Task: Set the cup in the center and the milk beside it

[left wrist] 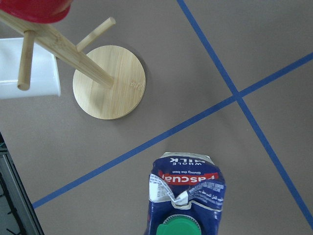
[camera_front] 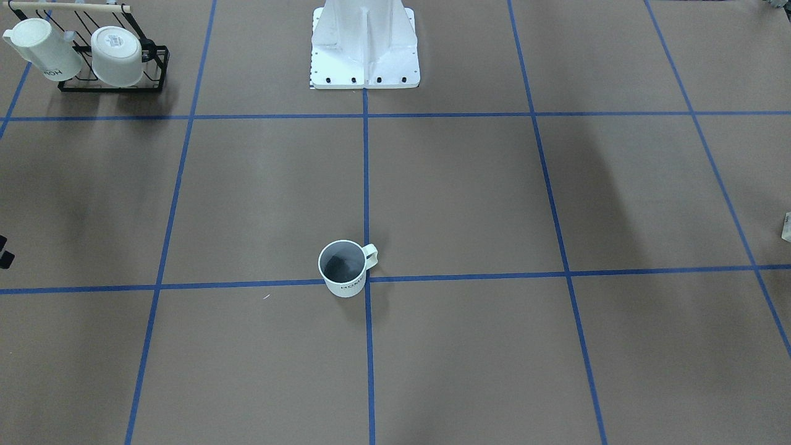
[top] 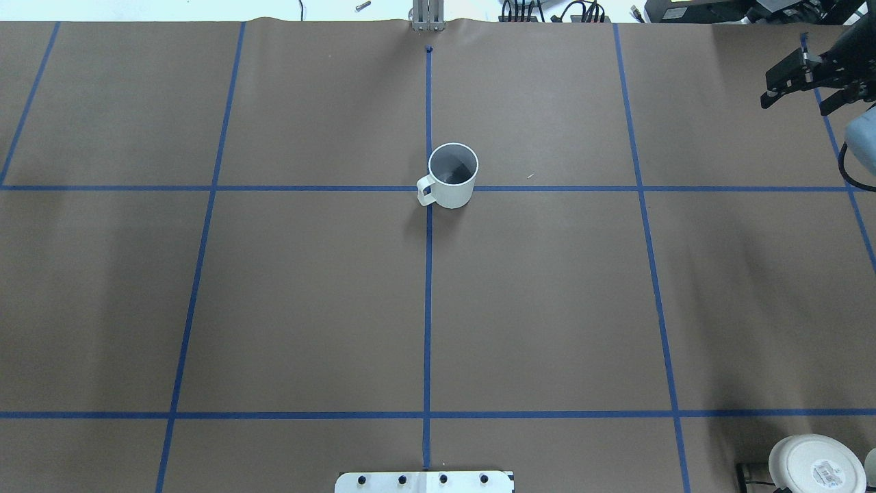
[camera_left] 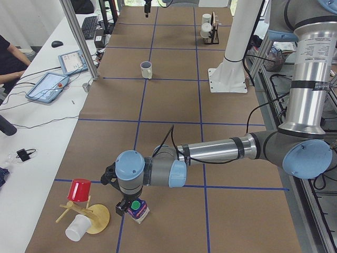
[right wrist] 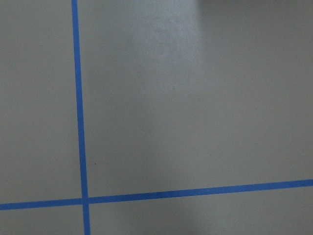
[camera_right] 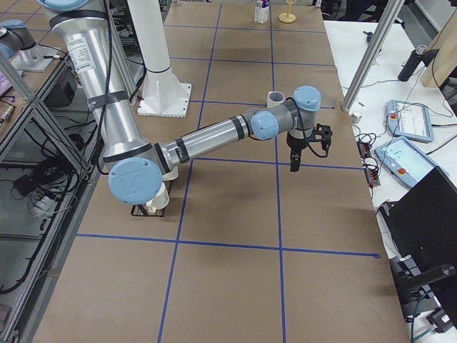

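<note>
Right below L pincer (camera_left: 130,205): milk (camera_left: 139,212), upright; cup (camera_left: 146,69) well apart.

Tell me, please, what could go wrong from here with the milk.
The milk has a crumpled top, so the left pincer may crush it or lose it. The wooden mug tree stands close by and could be knocked. The cup turns its handle to the robot's left, where the milk is unlikely to bump it.

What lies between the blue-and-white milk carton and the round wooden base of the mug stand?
Bare brown paper with one blue tape line, in the left wrist view.
</note>
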